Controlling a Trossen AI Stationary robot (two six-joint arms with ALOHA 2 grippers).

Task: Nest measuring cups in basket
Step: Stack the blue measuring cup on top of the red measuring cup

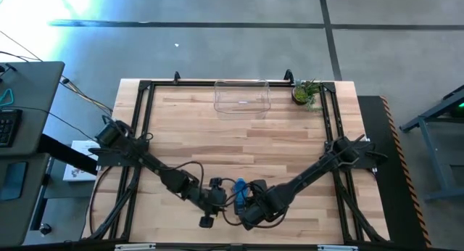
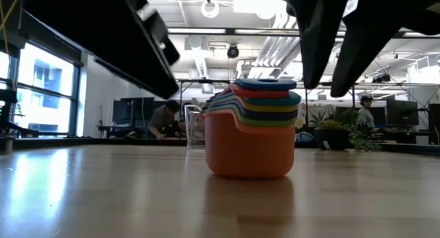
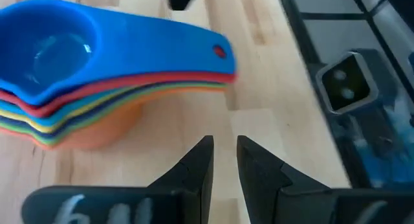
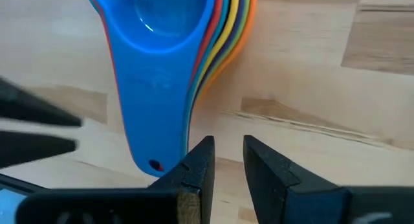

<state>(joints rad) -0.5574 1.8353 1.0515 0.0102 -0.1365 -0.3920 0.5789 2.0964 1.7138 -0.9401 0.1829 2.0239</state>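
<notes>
Standing nested into one stack, the measuring cups are seen on the front part of the wooden table, with the blue cup on top and an orange one at the bottom. Between the two grippers the stack is placed: the left gripper is just beside it on one side, the right gripper just beside it on the other. Well beyond both grippers, at the far edge of the table, the clear basket is set, and a small potted plant is found next to it at the far right corner. Nothing is seen lying on the boards between the stack and the basket.

Both arms are stretched low from the table's sides toward the front middle, so that they converge on the stack. In the left wrist view the left gripper's fingers are held close together with a narrow gap, grasping nothing, the cups' handles just ahead of them. The right gripper's fingers are likewise nearly closed on nothing, the blue handle's tip just beside them.
</notes>
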